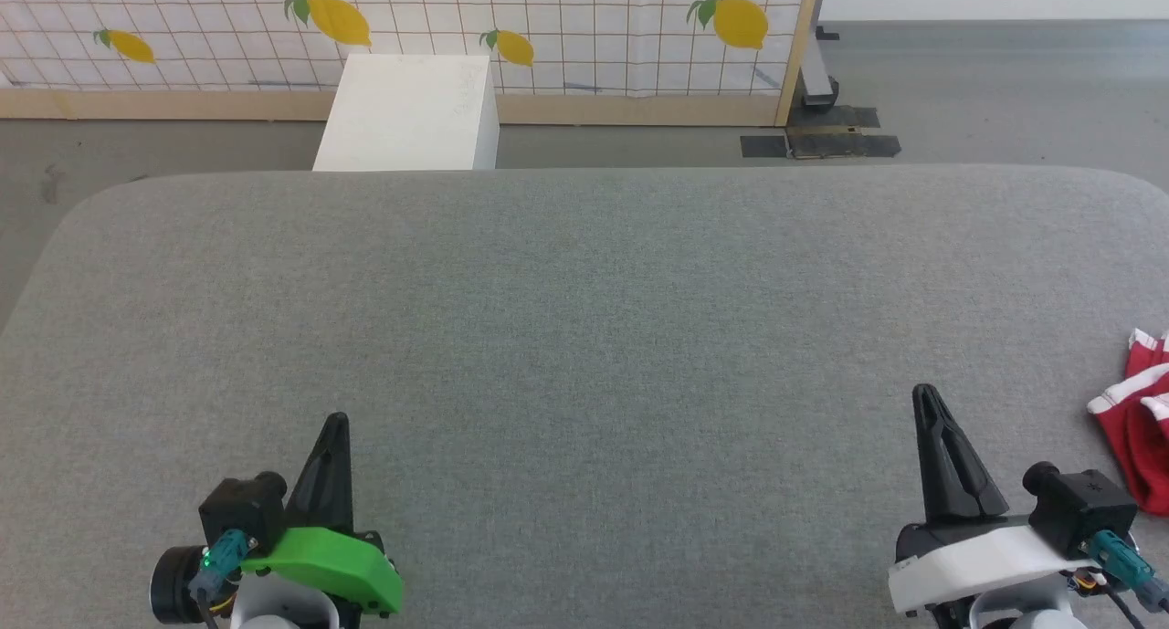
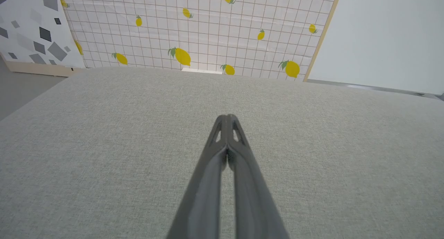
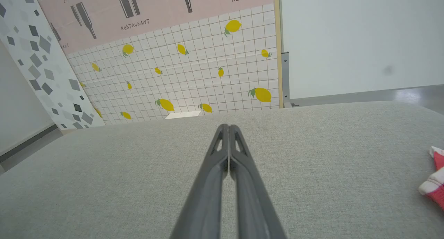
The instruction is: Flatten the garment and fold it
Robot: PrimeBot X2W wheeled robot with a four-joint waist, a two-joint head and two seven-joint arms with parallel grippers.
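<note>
Garment, red, white-banded, crumpled

Head camera sits high, looking forward and steeply down over the broad grey fabric-covered table, with the white grid-patterned wall panel printed with yellow lemons beyond its far side. Each wrist camera rides low and close over the cloth, sighting along its own dark fingers, left gripper and right gripper, toward that same panel. Head and right wrist views share the crumpled red knit garment with white bands at their right edge.
</note>
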